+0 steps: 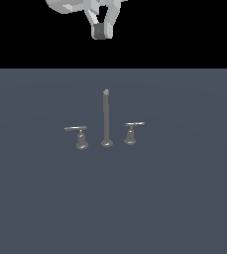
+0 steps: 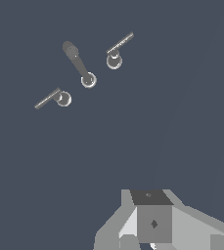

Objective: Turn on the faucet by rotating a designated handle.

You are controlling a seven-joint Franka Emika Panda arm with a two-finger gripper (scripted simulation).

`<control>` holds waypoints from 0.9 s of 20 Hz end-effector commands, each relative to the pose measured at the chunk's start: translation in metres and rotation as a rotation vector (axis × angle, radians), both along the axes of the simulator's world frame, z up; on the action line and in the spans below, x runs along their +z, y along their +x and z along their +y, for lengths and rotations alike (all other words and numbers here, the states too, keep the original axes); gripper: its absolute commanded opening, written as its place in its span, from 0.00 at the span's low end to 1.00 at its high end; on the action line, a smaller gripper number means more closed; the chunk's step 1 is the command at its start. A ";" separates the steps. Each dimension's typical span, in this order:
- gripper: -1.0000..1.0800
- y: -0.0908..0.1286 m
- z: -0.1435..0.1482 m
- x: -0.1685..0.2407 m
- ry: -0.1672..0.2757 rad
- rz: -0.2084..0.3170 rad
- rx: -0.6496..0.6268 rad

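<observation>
Hovering well above the faucet (image 1: 106, 119), the claw (image 1: 101, 31), empty with opening unclear, risks descending onto the other lever (image 1: 76, 128) instead of the designated handle (image 1: 134, 124).

faucet (image 2: 88, 79) beyond fingers (image 2: 154, 223)

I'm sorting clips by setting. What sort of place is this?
Likely a bare simulated test scene, not a real room: a flat grey floor, a black void behind, a lone faucet, and the pincer overhead.
</observation>
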State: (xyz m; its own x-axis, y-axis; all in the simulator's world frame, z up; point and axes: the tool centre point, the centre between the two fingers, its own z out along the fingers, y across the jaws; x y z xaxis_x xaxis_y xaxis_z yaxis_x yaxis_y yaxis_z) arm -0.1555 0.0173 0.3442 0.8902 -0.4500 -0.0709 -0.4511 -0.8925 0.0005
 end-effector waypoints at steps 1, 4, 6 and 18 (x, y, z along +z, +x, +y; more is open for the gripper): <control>0.00 0.016 0.001 -0.017 -0.002 -0.004 -0.058; 0.00 0.035 0.002 -0.036 -0.006 -0.007 -0.123; 0.00 0.048 0.001 -0.048 -0.008 -0.009 -0.166; 0.00 0.120 -0.016 -0.121 -0.023 -0.021 -0.418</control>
